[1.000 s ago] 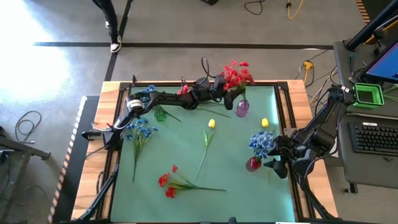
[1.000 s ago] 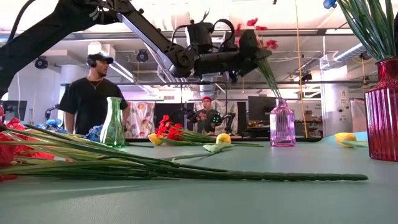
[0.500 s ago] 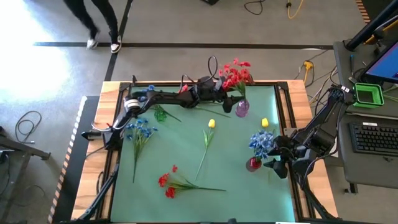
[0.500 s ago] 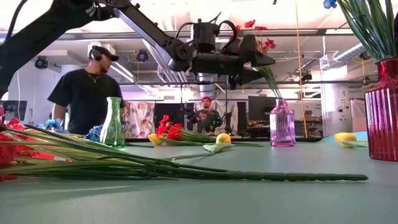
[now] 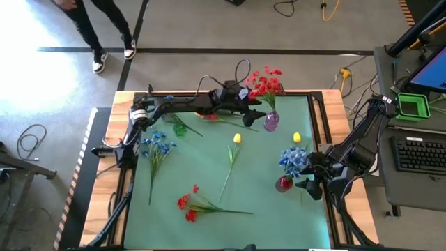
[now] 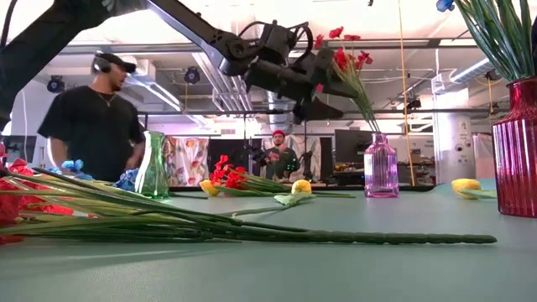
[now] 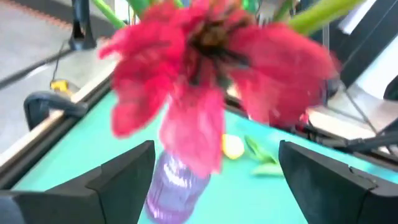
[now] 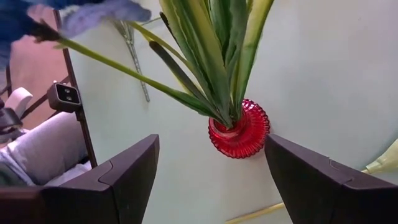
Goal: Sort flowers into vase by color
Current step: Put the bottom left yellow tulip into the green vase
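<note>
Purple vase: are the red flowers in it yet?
In. The red flowers lean out of the purple vase, stems running into its neck; left gripper is open.

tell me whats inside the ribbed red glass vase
Long green stems stand in the ribbed red glass vase, topped by small blue blossoms. The stems fill the vase's mouth, so the bottom inside is hidden.
</note>
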Motion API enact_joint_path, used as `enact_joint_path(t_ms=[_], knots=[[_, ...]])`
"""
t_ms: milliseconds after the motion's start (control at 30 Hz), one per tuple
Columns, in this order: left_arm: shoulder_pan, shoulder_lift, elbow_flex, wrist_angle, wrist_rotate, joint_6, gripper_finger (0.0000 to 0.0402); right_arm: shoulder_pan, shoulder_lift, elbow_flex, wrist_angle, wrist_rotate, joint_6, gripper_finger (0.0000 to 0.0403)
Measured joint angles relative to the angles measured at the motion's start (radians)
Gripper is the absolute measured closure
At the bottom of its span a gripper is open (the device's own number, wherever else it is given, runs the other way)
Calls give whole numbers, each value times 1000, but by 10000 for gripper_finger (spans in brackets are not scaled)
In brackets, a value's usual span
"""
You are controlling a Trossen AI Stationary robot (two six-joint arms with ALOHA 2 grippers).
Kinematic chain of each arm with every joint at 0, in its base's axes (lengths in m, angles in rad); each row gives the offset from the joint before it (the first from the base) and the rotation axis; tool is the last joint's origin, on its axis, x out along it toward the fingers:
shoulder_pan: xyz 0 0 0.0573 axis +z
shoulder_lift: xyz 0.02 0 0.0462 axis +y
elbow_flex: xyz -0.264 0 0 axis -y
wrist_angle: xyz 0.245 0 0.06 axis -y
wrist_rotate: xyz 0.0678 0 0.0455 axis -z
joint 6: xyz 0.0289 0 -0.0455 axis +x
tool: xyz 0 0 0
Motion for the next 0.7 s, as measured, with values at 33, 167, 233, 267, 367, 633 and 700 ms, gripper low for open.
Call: enact_joint_path(t_ms=[33, 167, 233, 267, 367, 633, 700], knots=[[1, -10, 0, -33, 0, 10, 72, 0, 0, 0, 2, 0, 0, 117], [1, -33, 0, -135, -1, 50, 72, 0, 0, 0, 7, 0, 0, 116], [1, -52, 0, -188, -1, 72, 72, 0, 0, 0, 7, 0, 0, 115], [3, -66, 0, -229, -1, 85, 72, 0, 0, 0, 10, 0, 0, 115], [3, -110, 0, -380, -3, 134, 72, 0, 0, 0, 14, -1, 11, 117], [-56, -261, -32, -794, -124, 128, 72, 0, -1, 0, 14, -81, 77, 121], [-94, -298, -57, -861, -171, 101, 72, 0, -1, 0, 14, -91, 85, 119]])
